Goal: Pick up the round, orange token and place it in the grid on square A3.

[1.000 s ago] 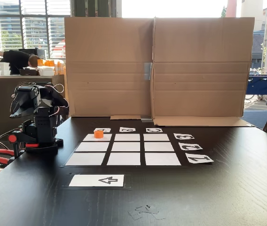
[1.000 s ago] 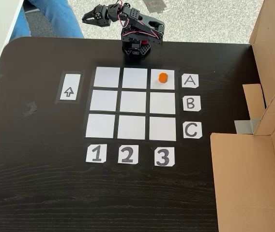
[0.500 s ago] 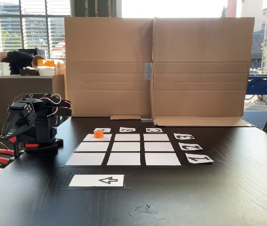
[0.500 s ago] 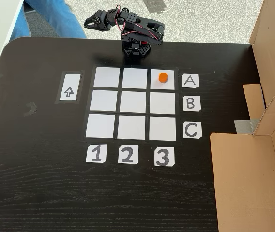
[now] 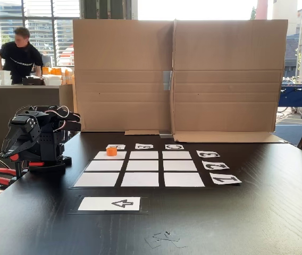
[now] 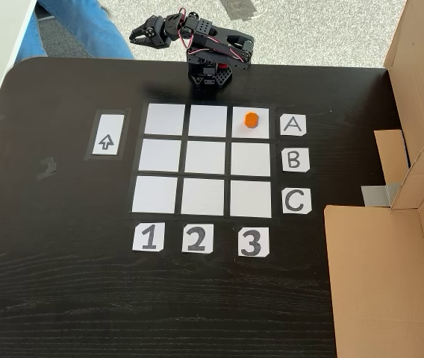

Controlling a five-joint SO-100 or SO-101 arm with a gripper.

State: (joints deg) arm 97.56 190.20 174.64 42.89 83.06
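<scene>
Going left to right in the high fixed view, the arrow card (image 6: pixel 107 133) is lying near the left edge of the tabletop (image 6: pixel 55 283), then comes the grid (image 6: pixel 204 159), then the A, B, C labels, with the cardboard (image 6: pixel 380 283) at the right edge.

The arm (image 6: pixel 210 56) is sitting folded at the far edge, just beyond the grid's middle column, and its gripper (image 6: pixel 143 30) is hanging out past that edge, well apart from everything. I cannot tell whether the fingers are spread or pressed together; they are holding nothing.

The token (image 6: pixel 251 119) is standing upright on A3 (image 6: pixel 251 128), the far corner cell beside the A label (image 6: pixel 292 124) and in line with the 3 label (image 6: pixel 251 242). It is sitting inside the white, a little toward the far side of the cell. In the low fixed view the token (image 5: pixel 111 151) is showing on the far left cell, clear of the black strips.

By this, the placing looks done and the step in hand is parking. To do that well, the arm should be staying folded and high, swinging away from the grid rather than over it, so that no link or cable is brushing the token. A short cylinder like this would probably slide at a light knock.
</scene>
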